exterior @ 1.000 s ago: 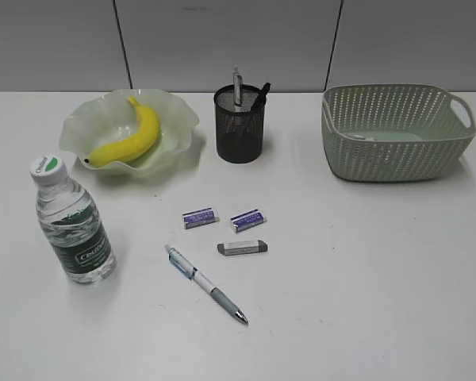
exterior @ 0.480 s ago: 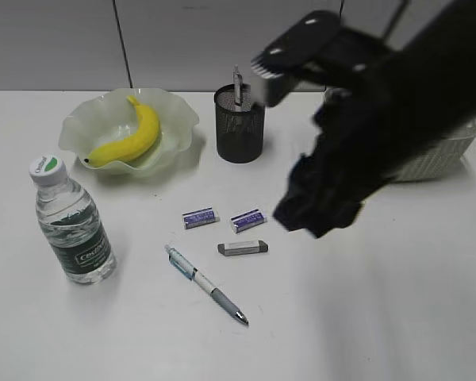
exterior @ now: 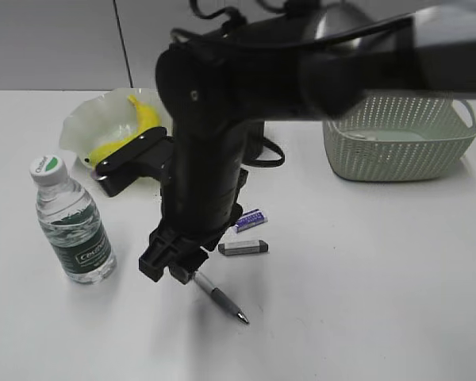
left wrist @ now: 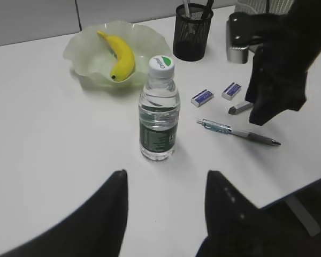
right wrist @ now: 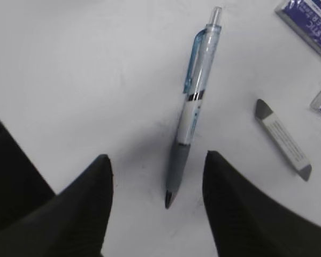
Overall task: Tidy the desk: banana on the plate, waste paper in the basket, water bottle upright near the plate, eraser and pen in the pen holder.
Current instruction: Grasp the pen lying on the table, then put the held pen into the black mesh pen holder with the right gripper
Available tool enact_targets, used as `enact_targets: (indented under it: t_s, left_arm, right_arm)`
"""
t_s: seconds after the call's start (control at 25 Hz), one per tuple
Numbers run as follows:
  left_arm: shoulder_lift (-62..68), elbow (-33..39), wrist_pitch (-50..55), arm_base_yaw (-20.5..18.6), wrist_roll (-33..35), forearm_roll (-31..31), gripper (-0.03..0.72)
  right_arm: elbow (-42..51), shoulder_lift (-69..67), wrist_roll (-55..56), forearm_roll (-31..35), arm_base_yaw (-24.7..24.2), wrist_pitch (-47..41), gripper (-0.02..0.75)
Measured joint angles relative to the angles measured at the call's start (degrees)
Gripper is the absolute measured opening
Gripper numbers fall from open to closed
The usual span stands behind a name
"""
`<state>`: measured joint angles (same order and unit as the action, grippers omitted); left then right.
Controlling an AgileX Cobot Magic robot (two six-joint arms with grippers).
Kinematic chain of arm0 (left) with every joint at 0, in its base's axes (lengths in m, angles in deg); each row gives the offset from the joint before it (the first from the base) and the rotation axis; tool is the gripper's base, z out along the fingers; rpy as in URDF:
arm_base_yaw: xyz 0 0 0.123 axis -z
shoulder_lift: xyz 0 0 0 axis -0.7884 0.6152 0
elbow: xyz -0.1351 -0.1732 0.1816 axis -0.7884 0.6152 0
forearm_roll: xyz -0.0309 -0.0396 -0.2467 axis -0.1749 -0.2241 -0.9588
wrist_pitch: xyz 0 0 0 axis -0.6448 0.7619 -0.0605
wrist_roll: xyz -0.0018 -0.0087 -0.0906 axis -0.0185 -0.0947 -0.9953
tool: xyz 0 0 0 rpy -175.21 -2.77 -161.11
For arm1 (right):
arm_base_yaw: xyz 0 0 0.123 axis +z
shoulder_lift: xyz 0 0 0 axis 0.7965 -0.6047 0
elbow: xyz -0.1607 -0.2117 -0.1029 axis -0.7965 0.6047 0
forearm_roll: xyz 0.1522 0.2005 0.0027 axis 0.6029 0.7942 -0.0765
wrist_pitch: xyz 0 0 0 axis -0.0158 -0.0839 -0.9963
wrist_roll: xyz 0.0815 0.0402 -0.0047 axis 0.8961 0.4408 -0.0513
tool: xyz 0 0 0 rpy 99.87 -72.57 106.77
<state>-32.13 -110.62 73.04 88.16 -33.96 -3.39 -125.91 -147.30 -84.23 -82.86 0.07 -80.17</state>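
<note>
My right gripper (right wrist: 156,201) has its jaws spread wide and empty, one finger at about 8 o'clock of the pen (right wrist: 193,104) and the other at 4 o'clock, the pen's grey grip and tip lying in the gap between them. I judge the step in hand to be picking up that pen for the pen holder (left wrist: 193,31). To do it well I want the fingers to come down astride the barrel, not the tip, so I nudge toward 12 o'clock until the white mid-section sits between the pads, then lower until they nearly touch the desk (right wrist: 85,80) and close across the barrel. The grey eraser (right wrist: 283,140) lies near, at 3 o'clock of the pen, so I keep that finger clear of it. Two purple-wrapped erasers (left wrist: 202,97) sit further out and need no attention yet

My left gripper (left wrist: 166,206) hangs open and holds nothing, with the water bottle (left wrist: 158,110) upright ahead of it at 12 o'clock. The banana (left wrist: 121,54) already lies in the plate (left wrist: 80,51). The basket (exterior: 397,135) stands well apart at the far right
</note>
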Motion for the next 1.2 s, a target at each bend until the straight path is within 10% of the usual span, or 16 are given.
enact_targets:
  t_s: [0.4, 0.64, 0.96, 1.2]
  left_arm:
    - [0.0, 0.0, 0.0, -0.06, 0.0, 0.0, 0.356]
    - [0.0, 0.0, 0.0, -0.06, 0.0, 0.0, 0.356]
    - [0.0, 0.0, 0.0, -0.06, 0.0, 0.0, 0.356]
    - [0.0, 0.0, 0.0, -0.06, 0.0, 0.0, 0.356]
  right_arm:
    - [-4.93, -12.59, 2.99, -4.95, 0.04, -1.68, 0.4]
    - [-5.53, -13.47, 3.41, -4.49, 0.04, -2.93, 0.122]
    - [-5.14, -4.93, 9.85, -6.69, -3.96, -1.68, 0.113]
    - [-5.14, 9.05, 12.88, -9.33, -11.53, 16.9, 0.113]
